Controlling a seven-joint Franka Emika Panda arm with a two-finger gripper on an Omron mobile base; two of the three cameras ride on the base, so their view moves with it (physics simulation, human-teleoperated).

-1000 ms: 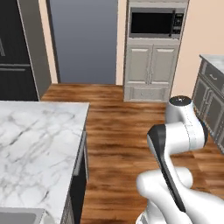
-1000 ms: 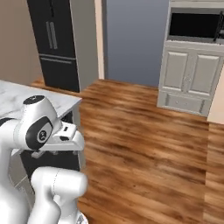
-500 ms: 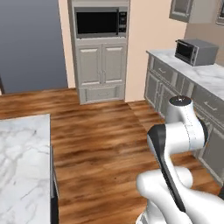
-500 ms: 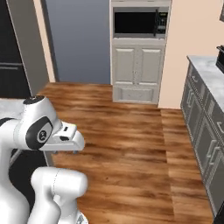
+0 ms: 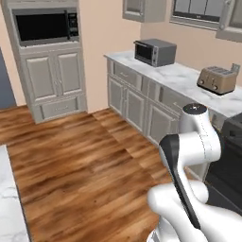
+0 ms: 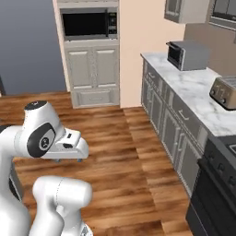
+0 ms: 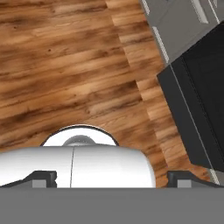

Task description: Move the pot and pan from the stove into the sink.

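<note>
The white robot arm with dark joints (image 5: 189,156) stands folded above brown wood-plank flooring (image 5: 80,165) in a kitchen, its two-finger gripper (image 7: 111,178) spread wide and holding nothing, the dark fingertips (image 7: 41,177) set far apart at the bottom of the hand view. The black gas stove (image 6: 214,193), front knobs along its upper edge, sits at about four o'clock in the right base view and at three o'clock in the left base view, at the near end of a run of grey lower cabinets (image 6: 168,115) under a white marble counter (image 6: 193,87). In the hand view the stove's dark front face fills the two-to-four-o'clock side, next to the grey cabinets. On the counter stand a grey boxy toaster oven (image 5: 155,51) and, nearer the stove, a tan two-slot toaster (image 5: 217,79). A black built-in microwave (image 6: 87,24) occupies a tall grey cabinet unit at eleven o'clock in both base views. The stove's cooking surface cannot be made out.
</note>
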